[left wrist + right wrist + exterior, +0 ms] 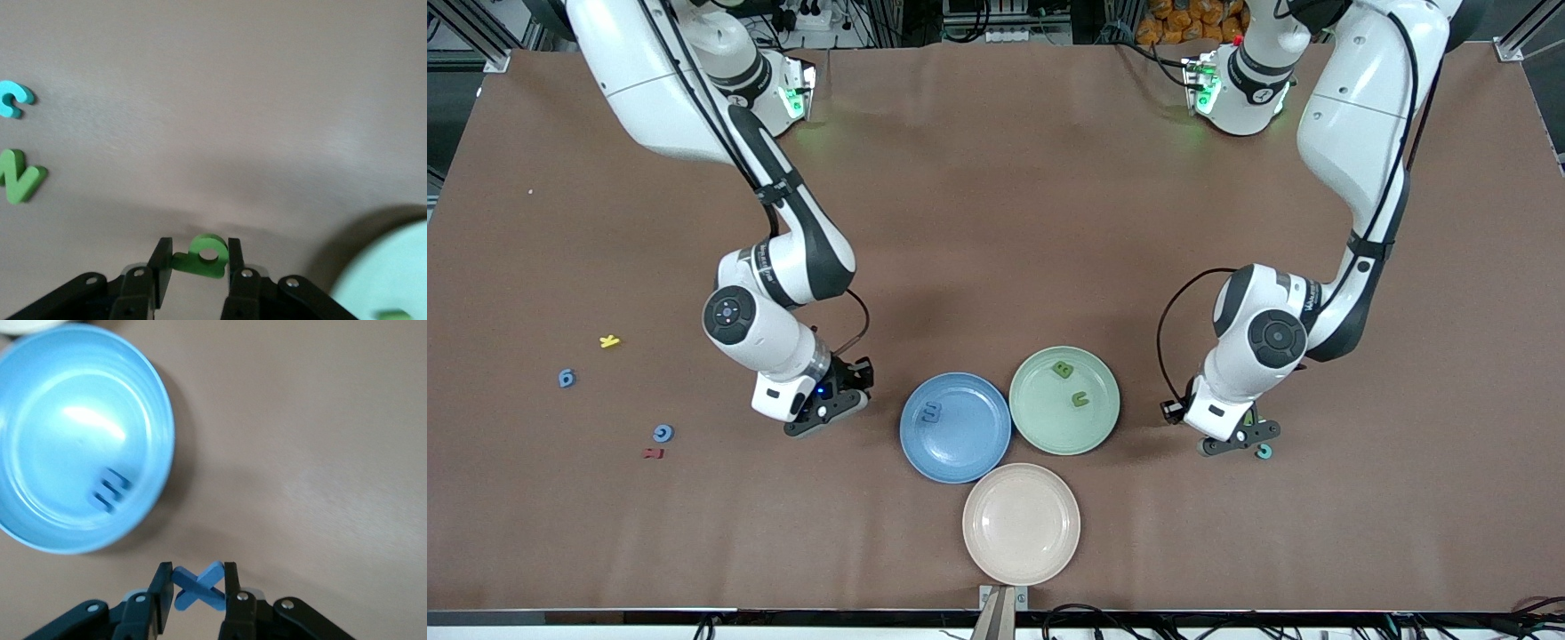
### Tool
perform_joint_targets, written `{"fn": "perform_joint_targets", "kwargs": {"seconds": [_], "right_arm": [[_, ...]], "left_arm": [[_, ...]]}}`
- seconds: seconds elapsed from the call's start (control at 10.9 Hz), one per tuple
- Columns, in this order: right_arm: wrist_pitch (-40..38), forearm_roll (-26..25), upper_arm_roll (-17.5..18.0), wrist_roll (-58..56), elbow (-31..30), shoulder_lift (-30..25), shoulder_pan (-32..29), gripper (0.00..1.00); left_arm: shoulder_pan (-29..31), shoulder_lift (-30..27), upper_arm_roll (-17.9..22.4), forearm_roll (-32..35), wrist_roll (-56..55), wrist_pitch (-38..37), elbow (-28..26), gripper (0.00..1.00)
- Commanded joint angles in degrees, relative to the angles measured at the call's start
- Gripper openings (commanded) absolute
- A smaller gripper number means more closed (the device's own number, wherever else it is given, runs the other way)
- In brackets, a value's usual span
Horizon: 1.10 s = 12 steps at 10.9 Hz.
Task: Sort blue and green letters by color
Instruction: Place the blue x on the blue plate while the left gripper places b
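Note:
My left gripper (1240, 438) (197, 251) is low over the table, beside the green plate (1049, 422) (393, 273) toward the left arm's end. It is shut on a green letter (193, 263) with a round hole. My right gripper (838, 407) (198, 573) is beside the blue plate (971, 455) (53, 400) toward the right arm's end, shut on a blue X (200, 588). The blue plate holds one blue letter (932, 412) (108, 490). Two green letters (1062, 369) (1080, 399) lie in the green plate. Two blue letters (567, 378) (663, 433) lie loose at the right arm's end.
A beige plate (1021, 524) sits nearest the front camera. A teal letter (1264, 452) (13, 100) and a loose green letter (20, 175) lie by the left gripper. A yellow letter (609, 340) and a dark red letter (654, 453) lie among the loose blue ones.

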Motion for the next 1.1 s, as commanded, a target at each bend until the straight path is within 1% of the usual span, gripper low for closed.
{"fn": "perform_joint_targets", "kwargs": {"seconds": [0.0,0.09,0.28,0.46,0.55,0.64,0.74,1.01], "right_arm": [[-1.35,3.58,-0.26,7.92,7.74,4.68,2.87,0.00],[-1.26,5.08,-0.35,10.72,10.37,6.53,3.92,0.00],[-1.00,5.27,-0.35,20.19,14.77,9.17,5.51,0.00],[-0.73,5.36,-0.26,33.10,15.58,9.80,6.22,0.00],[-0.73,5.36,-0.26,37.69,15.58,9.80,6.22,0.18],[-0.56,5.36,-0.26,39.74,15.58,9.80,6.22,0.69],[-0.56,5.27,-0.26,40.19,15.49,9.80,6.83,1.00],[-0.56,4.75,-0.35,39.32,15.49,9.80,7.10,1.00]], "left_arm": [[-4.92,-3.91,0.77,-3.26,-4.90,-4.23,-0.08,0.18],[-6.68,-3.82,0.77,-3.35,-7.89,-4.24,0.54,0.18],[-10.46,-2.69,0.86,-3.43,-13.69,-4.33,2.46,0.18],[-13.36,-1.37,0.86,-3.44,-19.32,-4.24,4.14,0.18],[-14.16,-1.10,0.86,-3.44,-20.82,-4.24,4.32,0.19],[-14.26,-1.10,0.86,-3.00,-20.84,-4.24,4.32,0.64],[-14.26,-1.10,0.86,-1.69,-19.97,-4.24,4.32,1.00],[-13.38,-2.33,0.86,0.08,-18.65,-5.11,3.62,1.00]]}}
